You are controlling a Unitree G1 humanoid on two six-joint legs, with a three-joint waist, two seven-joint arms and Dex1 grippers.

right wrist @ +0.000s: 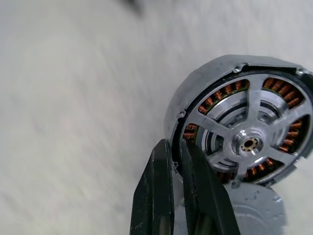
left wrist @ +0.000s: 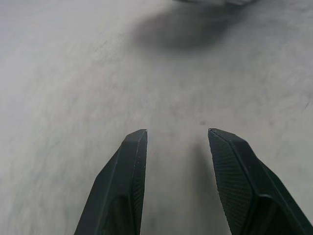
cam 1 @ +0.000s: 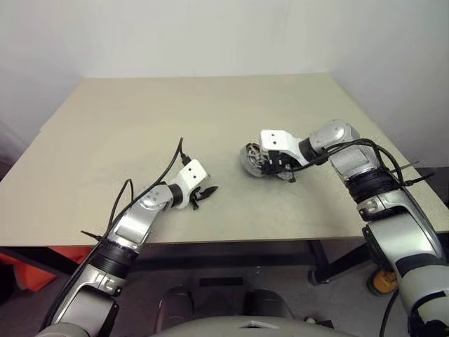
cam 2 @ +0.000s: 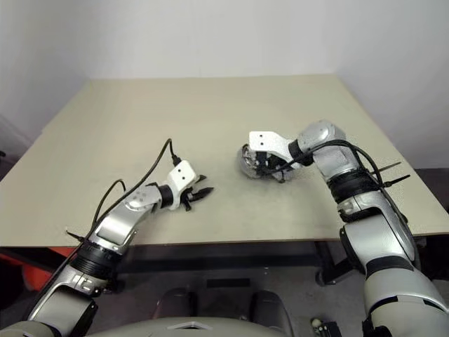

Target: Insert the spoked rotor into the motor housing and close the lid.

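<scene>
Currently: spoked rotor (right wrist: pixel 249 143) seated in motor housing (right wrist: pixel 205 83), rim pinched by right gripper (right wrist: pixel 177 149); left gripper (left wrist: pixel 176 134) parted, empty; lid (right wrist: pixel 254 213) unfitted.

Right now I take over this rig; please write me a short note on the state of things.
Left gripper: open, nothing in it, over the bare table.
Right gripper: fingers shut on the rim of the motor housing, which is tilted on its edge.
Done: the spoked rotor already sits inside the housing.
A grey round part, probably the lid, lies just beside the housing.
Left: close the lid.
</scene>
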